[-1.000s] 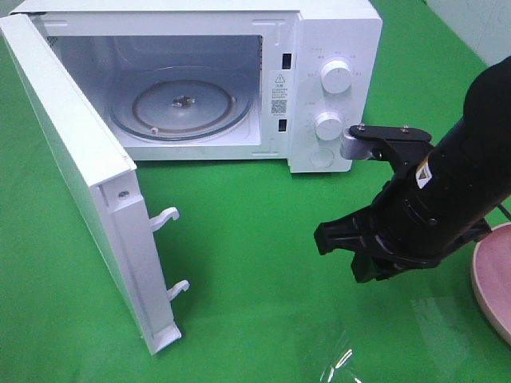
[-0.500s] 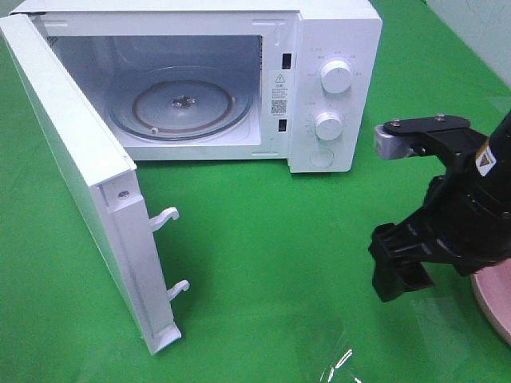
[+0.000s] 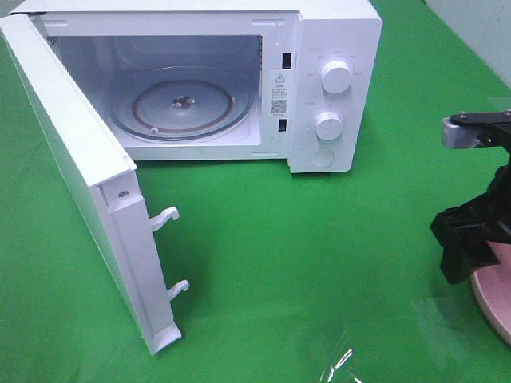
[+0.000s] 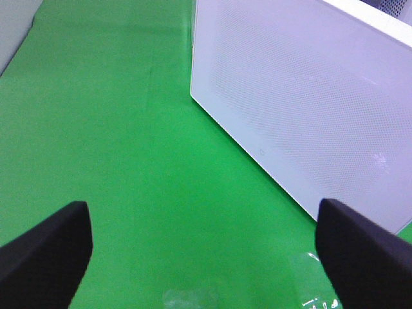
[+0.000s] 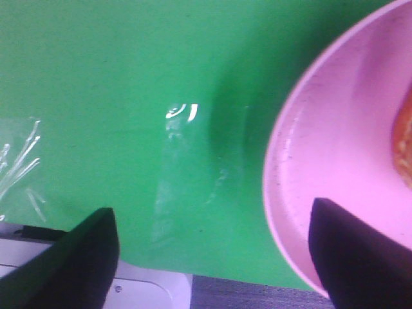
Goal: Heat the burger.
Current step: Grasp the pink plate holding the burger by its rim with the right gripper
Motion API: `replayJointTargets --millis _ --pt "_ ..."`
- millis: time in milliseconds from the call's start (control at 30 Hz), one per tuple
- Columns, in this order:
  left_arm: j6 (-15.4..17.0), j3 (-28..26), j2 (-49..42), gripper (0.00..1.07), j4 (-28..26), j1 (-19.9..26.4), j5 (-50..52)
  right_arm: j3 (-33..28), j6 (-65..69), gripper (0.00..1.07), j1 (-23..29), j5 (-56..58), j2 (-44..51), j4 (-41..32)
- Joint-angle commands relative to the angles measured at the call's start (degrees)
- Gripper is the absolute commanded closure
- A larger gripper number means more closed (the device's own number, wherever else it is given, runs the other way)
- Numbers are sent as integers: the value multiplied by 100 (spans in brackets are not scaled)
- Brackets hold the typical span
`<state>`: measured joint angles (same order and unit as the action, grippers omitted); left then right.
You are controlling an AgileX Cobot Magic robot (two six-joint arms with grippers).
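Shifted well to the right over the last second: right gripper, formerly in front of the microwave's knobs, now at the right edge of the high view. Nothing else displaced, door and microwave as before.

Far left, in its own wrist view: left gripper, fingers spread wide, empty, hanging over the green cloth beside the outer face of the door.

Next, the microwave door, swung fully open toward the camera, two white latch hooks sticking out of its edge.

Then the white microwave, cavity open, bare glass turntable inside. On the panel right of the cavity, two round knobs, upper above lower.

On the cloth in front, toward the right, a crumpled scrap of clear film.

Far right, the right gripper again, fingers spread wide, gripping nothing; one finger over bare cloth, the other over the near rim of the pink plate. Plate cut off by the right edge of the high view, just beside the gripper.

On that plate, the burger, only an orange-brown sliver showing at the edge of the right wrist view. Off to one side of the gripper, outside the gap between the fingers, not touched. Out of sight in the high view.
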<state>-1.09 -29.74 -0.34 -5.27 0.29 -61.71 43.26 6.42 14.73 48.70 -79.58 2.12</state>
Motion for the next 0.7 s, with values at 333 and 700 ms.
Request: replayJointTargets --millis 333,700 --pt "0 17 -80 21 -46 11 52 -34 -103 32 -401 -561 -6 281" --pt "0 17 -80 21 -46 11 52 -527 235 31 -401 -1318 -229 573"
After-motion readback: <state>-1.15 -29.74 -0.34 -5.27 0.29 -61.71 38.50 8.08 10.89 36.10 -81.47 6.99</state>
